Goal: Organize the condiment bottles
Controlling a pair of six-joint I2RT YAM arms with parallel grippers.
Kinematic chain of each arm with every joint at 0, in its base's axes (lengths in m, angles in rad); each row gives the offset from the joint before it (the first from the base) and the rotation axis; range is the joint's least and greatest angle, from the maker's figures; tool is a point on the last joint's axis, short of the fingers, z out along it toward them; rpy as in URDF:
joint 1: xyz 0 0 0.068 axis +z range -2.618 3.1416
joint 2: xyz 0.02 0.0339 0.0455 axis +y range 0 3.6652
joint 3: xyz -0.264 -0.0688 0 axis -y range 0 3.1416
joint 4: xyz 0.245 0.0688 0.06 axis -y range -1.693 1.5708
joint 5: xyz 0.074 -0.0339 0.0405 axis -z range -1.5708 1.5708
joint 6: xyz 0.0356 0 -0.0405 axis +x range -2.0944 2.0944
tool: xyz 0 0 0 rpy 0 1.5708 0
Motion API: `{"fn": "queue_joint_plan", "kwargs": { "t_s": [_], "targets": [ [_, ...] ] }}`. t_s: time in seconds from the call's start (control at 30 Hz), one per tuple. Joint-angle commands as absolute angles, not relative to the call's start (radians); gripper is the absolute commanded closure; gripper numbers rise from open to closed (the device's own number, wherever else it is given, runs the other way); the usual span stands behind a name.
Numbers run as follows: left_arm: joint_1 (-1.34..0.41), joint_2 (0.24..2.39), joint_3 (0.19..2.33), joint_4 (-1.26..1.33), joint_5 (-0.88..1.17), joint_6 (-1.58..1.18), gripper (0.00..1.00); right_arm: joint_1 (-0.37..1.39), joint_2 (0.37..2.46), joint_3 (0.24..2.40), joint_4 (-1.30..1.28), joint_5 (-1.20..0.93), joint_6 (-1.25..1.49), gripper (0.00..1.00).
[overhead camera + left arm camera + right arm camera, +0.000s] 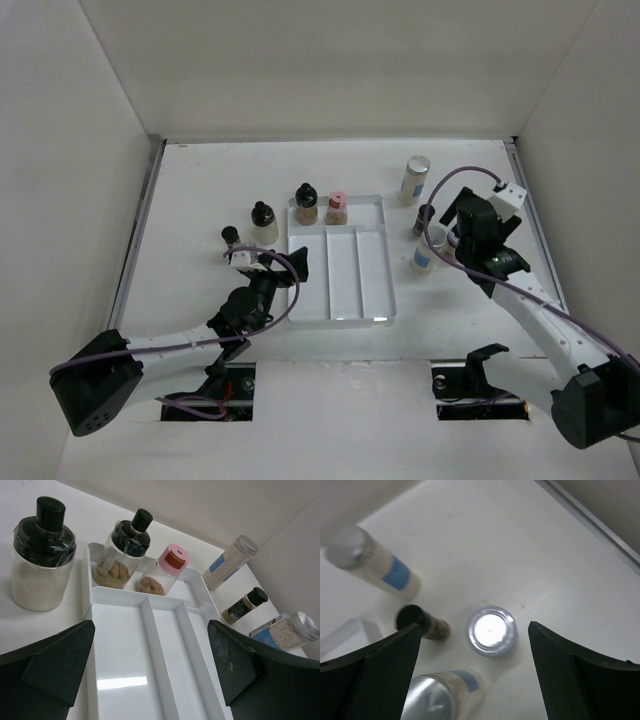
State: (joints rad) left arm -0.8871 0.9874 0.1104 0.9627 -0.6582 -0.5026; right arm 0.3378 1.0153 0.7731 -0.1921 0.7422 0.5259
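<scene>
Jaws of the right gripper [474, 626] stand spread, directly above a silver-lidded jar [491, 630] right of the white divided tray [342, 272], apparently lined up to grasp it. The left gripper [150, 623], likewise spread and empty, faces the tray, whose far compartment holds a black-capped bottle [122, 555] and a pink-capped bottle [162, 572].

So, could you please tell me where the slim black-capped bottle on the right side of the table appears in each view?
Top external: the slim black-capped bottle stands right of the white tray, upper right of centre.
Left wrist: at the right, beyond the tray's far corner.
Right wrist: lower left of centre, seen from above.
Shared landmark: the rearmost blue-labelled cylinder, close by it in all three.
</scene>
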Motion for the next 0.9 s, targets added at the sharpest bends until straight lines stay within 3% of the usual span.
{"fn": "queue_joint_plan", "kwargs": {
  "t_s": [0.0, 0.5, 0.87],
  "targets": [
    [-0.898, 1.002, 0.121, 1.026, -0.644, -0.528, 0.0, 0.282, 1.028, 0.773, -0.314, 0.71, 0.584, 0.05],
    [-0.904, 1.022, 0.126, 1.022, -0.63, -0.555, 0.0, 0.17, 1.262, 0.839, -0.244, 0.462, 0.614, 0.07],
    [-0.9, 1.025, 0.124, 1.022, -0.63, -0.561, 0.0, 0.108, 1.338, 0.801, -0.176, 0.416, 0.638, 0.22]
  ]
}}
